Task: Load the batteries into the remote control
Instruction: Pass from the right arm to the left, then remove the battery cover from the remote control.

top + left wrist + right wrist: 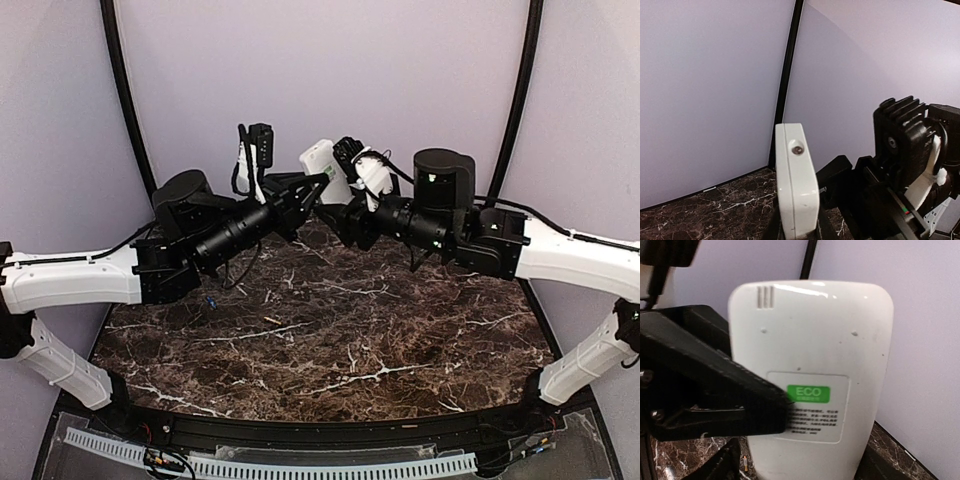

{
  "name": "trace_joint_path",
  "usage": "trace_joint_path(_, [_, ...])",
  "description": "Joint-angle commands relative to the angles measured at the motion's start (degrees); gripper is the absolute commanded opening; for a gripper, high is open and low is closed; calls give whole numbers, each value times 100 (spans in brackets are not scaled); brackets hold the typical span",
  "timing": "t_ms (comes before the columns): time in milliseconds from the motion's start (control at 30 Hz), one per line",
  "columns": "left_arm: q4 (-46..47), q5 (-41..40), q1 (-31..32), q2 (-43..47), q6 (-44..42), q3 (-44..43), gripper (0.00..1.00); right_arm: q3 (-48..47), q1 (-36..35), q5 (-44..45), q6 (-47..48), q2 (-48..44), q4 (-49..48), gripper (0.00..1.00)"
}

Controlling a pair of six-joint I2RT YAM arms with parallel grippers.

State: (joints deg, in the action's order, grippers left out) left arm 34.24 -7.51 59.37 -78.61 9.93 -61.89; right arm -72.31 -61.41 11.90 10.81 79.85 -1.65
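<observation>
One white remote control (815,355) upright above marble table (330,340), left gripper (316,188) clamped on its side, right gripper (342,182) opening at its base

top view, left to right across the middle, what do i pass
left arm → remote → right arm

I see both arms raised, meeting above desk (330,350) rear. White remote control (320,163) aloft, upright, between left tool (317,189) and right tool (343,197). Tiny bluish battery (212,301) lies on desk under left arm.
</observation>
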Motion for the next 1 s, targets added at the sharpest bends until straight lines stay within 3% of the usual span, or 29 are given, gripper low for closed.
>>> trace_joint_path(0, [514,185,-111,365,27,233,0,225,229,-1683,-427,-712,-111,95])
trace_joint_path(133, [761,521,-119,482,-43,312,0,626,1099,-3485,-1572,-1019,-277,99])
trace_joint_path(233, [964,1045,-119,519,-45,398,0,827,1371,-4347,-2210,-942,-599,99])
trace_joint_path(567, [1379,1806,-119,565,217,557,0,785,1530,-5439,-2655,-443,-1310,91])
trace_joint_path(667, [1496,1879,-119,567,320,618,0,789,1544,-5757,-2806,-309,-1654,81])
trace_joint_path(833, [1633,1949,-115,549,428,660,0,617,1559,-6193,-2976,-47,-1782,49])
trace_joint_path(967, [1655,1975,-119,540,430,652,0,535,1579,-6457,-2978,36,-1718,34])
